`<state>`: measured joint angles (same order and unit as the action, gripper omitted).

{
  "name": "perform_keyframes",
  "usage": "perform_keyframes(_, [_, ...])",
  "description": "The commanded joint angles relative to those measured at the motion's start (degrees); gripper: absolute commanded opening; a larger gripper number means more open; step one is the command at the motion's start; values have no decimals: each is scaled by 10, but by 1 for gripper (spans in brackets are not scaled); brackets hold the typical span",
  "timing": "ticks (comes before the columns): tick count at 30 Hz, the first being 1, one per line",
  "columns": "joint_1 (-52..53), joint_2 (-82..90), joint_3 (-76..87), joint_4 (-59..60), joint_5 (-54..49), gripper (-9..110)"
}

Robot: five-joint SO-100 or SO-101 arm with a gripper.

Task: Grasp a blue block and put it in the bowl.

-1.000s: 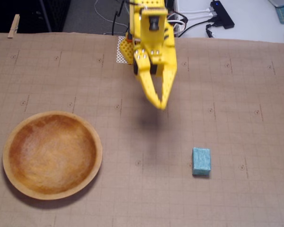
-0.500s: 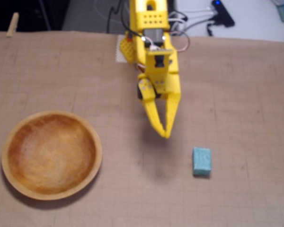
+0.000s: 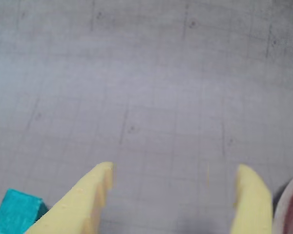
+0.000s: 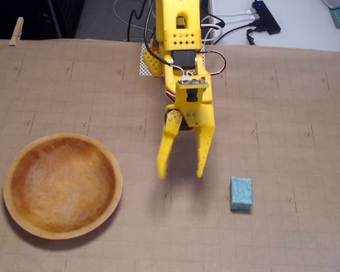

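The teal-blue block (image 4: 241,193) lies flat on the brown mat, to the right of my gripper in the fixed view. In the wrist view the blue block (image 3: 17,212) shows at the bottom left corner, beside the left finger and outside the jaws. The wooden bowl (image 4: 117,187) sits empty at the left in the fixed view; only a sliver of the bowl's rim (image 3: 284,209) shows at the wrist view's right edge. My yellow gripper (image 4: 181,171) is open and empty, hovering over bare mat between bowl and block, and it also shows in the wrist view (image 3: 175,168).
The brown gridded mat (image 4: 283,113) covers the table. Cables and a black hub (image 4: 266,17) lie beyond its far edge, behind the arm's base. Wooden clips (image 4: 16,31) hold the mat's corners.
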<state>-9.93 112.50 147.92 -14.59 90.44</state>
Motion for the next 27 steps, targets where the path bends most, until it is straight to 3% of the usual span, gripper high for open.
perform_keyframes(1, [-16,2,-38,-10,-4,48])
perform_keyframes(22, [-81,-76,-40,-18,0,53])
perform_keyframes(27, [-98,-78,-18,-69,0,53])
